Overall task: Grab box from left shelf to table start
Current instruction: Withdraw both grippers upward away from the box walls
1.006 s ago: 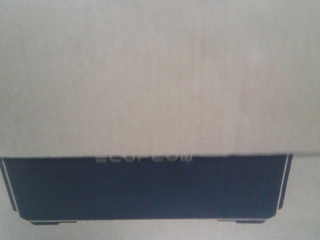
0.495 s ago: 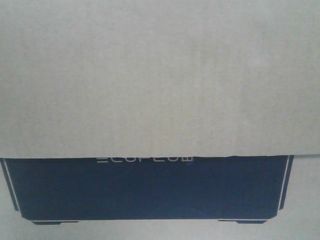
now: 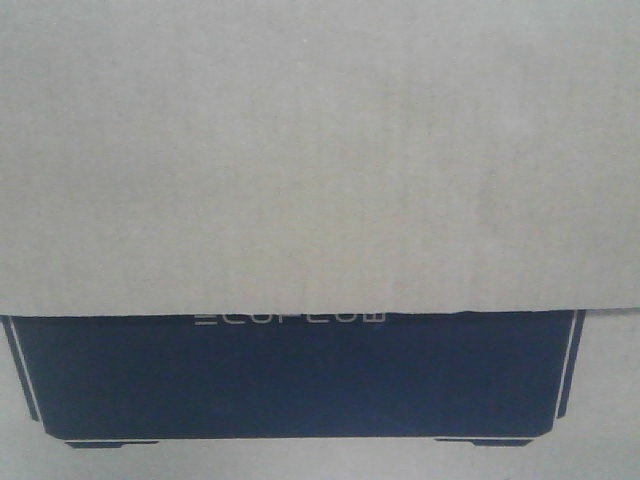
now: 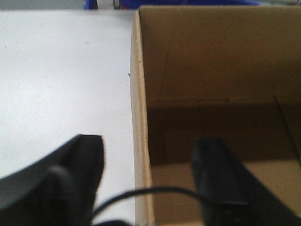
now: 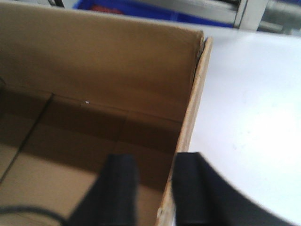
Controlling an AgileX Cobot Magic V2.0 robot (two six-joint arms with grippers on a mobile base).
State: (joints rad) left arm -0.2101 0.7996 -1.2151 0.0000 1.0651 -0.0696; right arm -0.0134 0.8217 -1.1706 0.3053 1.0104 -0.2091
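Box (image 4: 211, 70) sits open-topped on the white bench (image 4: 61, 84), blue bins (image 5: 141, 10) behind it. Left gripper (image 4: 148, 188) straddles the box's left wall, one finger inside, one outside, gap wide, not clamped. Right gripper (image 5: 155, 188) fingers (image 5: 117, 188) pinch the box's right wall; front view is filled mostly by plain cardboard, with the box's black ECOFLOW panel (image 3: 290, 375) below.

A storeroom or workshop: blue plastic bins (image 5: 141, 10) behind white table (image 4: 61, 84).

Box (image 4: 197, 94) on white table (image 4: 61, 80)
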